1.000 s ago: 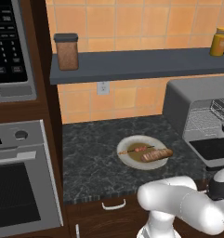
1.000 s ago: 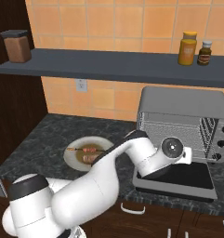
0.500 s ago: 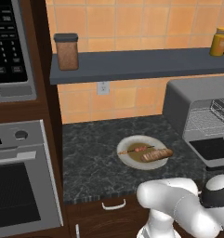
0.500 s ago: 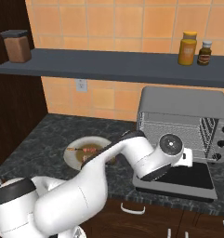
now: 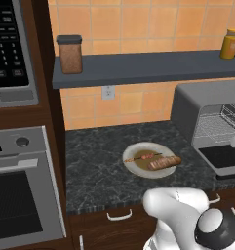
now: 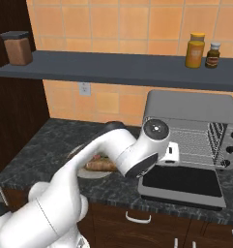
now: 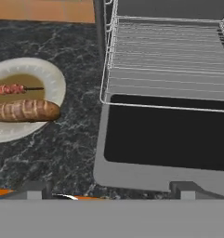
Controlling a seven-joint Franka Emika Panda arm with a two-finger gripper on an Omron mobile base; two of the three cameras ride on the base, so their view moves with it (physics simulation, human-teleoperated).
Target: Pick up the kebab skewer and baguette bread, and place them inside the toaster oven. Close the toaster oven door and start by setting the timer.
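Note:
A white plate [image 7: 56, 82] on the dark counter holds the kebab skewer [image 7: 13, 89], and just in front of it lies the baguette bread [image 7: 25, 110]. Both also show in the left base view: skewer [image 5: 144, 157], baguette [image 5: 164, 162]. To their right stands the grey toaster oven [image 6: 190, 109], its dark glass door [image 7: 164, 139] dropped open flat and its wire rack [image 7: 169, 69] bare. My gripper [image 7: 109, 189] hovers open over the door's left front corner, holding nothing, to the right of the plate.
Above the counter runs a grey shelf [image 5: 148, 68], carrying a brown canister [image 5: 70, 53] and two jars [image 6: 195, 50]. A black-panelled microwave [image 5: 11, 49] and a wall oven [image 5: 21, 195] stand at the left. My white arm [image 6: 113, 155] reaches across the plate in the right base view.
The wrist has risen and swung left, off the middle of the open door toward its plate-side corner. The elbow sank lower in the left base view. The gripper stayed open.

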